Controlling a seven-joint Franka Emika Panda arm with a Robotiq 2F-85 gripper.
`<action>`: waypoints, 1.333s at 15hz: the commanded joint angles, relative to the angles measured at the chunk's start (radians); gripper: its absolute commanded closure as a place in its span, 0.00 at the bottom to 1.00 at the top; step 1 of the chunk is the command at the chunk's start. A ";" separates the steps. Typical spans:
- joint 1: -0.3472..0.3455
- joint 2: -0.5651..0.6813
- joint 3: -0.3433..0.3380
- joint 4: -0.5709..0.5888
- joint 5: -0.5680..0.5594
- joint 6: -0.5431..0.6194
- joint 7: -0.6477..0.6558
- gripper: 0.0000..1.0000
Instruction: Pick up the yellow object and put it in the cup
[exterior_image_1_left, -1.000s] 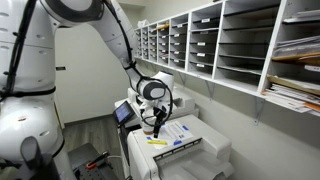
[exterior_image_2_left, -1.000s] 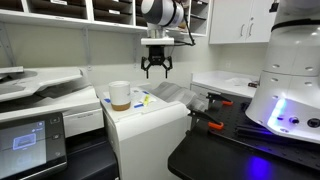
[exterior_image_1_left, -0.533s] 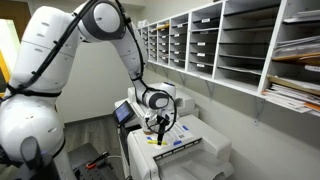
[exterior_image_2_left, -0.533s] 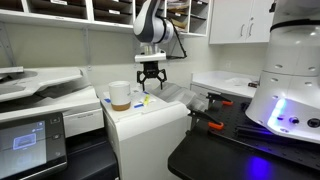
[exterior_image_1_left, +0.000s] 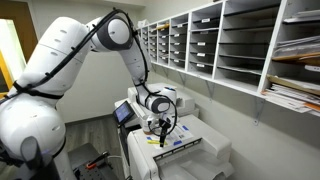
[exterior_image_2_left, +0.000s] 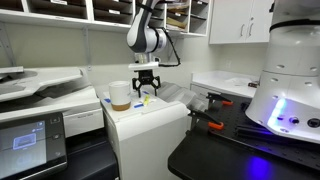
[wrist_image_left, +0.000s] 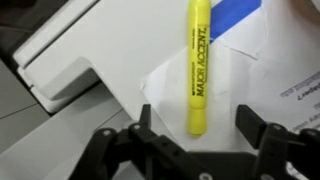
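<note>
The yellow object is a highlighter marker (wrist_image_left: 198, 68) lying on white paper on top of the printer. In the wrist view it runs lengthways, and its near end lies between my open gripper's (wrist_image_left: 196, 122) two black fingers, untouched. In both exterior views my gripper (exterior_image_1_left: 157, 127) (exterior_image_2_left: 147, 88) hangs just above the printer top (exterior_image_2_left: 150, 108), fingers down and spread. A sliver of yellow (exterior_image_2_left: 144, 99) shows under the fingers. The tan-and-white cup (exterior_image_2_left: 120, 95) stands upright on the printer, just beside my gripper.
A small blue item (exterior_image_2_left: 107, 100) lies by the cup. A larger printer with a touch screen (exterior_image_2_left: 25, 142) stands beside it. Wall shelves with paper trays (exterior_image_1_left: 220, 45) hang above. A black table with tools (exterior_image_2_left: 215, 125) sits on the other side.
My gripper has come down and moved towards the cup side, from well above the printer to just over the yellow marker. It is still wide open but has begun to close. The marker and cup have not moved.
</note>
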 joint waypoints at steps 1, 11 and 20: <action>0.020 0.019 -0.015 0.022 0.045 0.032 0.030 0.41; 0.113 -0.066 -0.097 -0.051 -0.022 0.066 0.060 0.95; 0.353 -0.252 -0.355 -0.114 -0.517 -0.007 0.581 0.95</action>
